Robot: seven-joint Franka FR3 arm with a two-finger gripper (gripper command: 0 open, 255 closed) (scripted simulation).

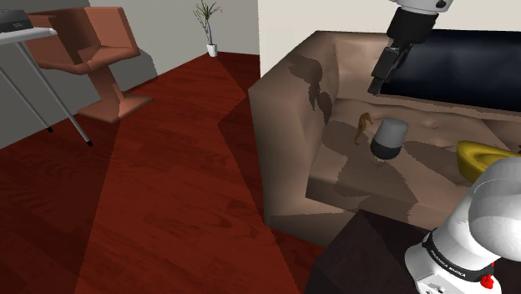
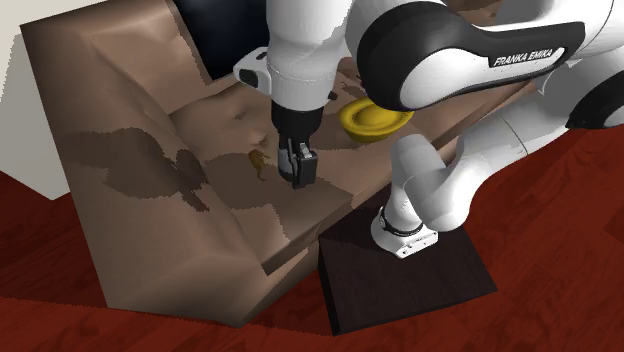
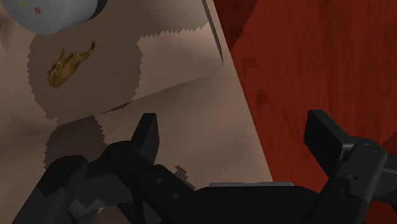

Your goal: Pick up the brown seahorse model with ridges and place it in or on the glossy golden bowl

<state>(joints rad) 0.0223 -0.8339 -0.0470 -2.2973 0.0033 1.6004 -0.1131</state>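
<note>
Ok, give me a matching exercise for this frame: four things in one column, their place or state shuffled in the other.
Things:
1. brown seahorse model
2. golden bowl
3. pincer
4. potted plant

Place or state:
A. open, in the air above the sofa
B. on the red wooden floor, far from the sofa
C. on the sofa seat beside the grey-and-white cylinder
D. on the sofa seat at the shoulder view's right edge

Pairs: 1-C, 2-D, 3-A, 4-B.

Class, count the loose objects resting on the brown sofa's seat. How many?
3: a small brown ridged seahorse model, a grey-and-white rounded cylinder beside it, and a glossy golden bowl toward the shoulder view's right. The white arm may hide others.
</note>
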